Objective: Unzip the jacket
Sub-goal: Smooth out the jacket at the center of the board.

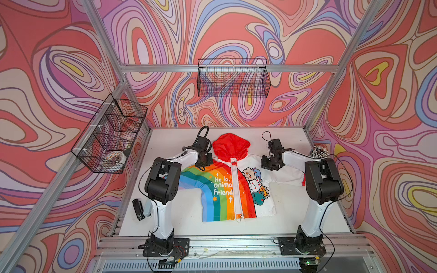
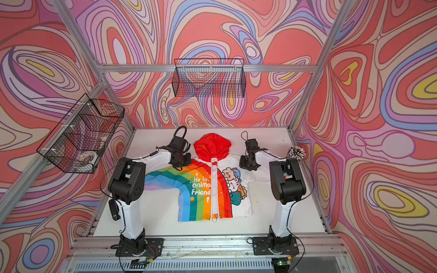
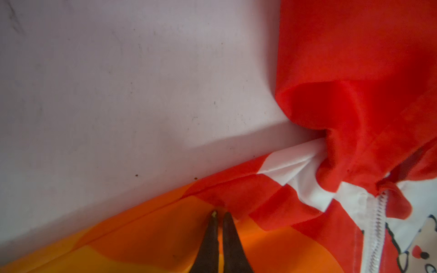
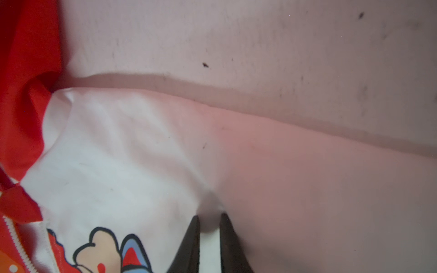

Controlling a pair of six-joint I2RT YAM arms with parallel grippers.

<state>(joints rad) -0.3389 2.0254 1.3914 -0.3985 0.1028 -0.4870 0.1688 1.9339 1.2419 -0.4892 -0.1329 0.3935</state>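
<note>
The jacket [image 1: 220, 189] [image 2: 201, 189] lies flat on the white table [image 1: 295, 212], front up, red hood [image 1: 230, 145] toward the back wall. Its white centre zipper [image 1: 235, 186] is closed from collar to hem, and a small ring [image 1: 238, 221] hangs at the hem. My left gripper [image 1: 202, 168] [image 3: 220, 214] is shut on the orange-red fabric of the rainbow shoulder. My right gripper [image 1: 274, 168] [image 4: 210, 216] is partly open over a raised fold of the white shoulder. The top of the zipper [image 3: 376, 231] shows beside the left gripper's pinch.
A black wire basket [image 1: 111, 134] holding a few items hangs on the left frame, and another wire basket [image 1: 233, 78] hangs on the back wall. A black stapler-like object [image 1: 138, 209] lies near the left arm's base. A bundle of beaded sticks [image 1: 319, 151] stands at the table's right edge.
</note>
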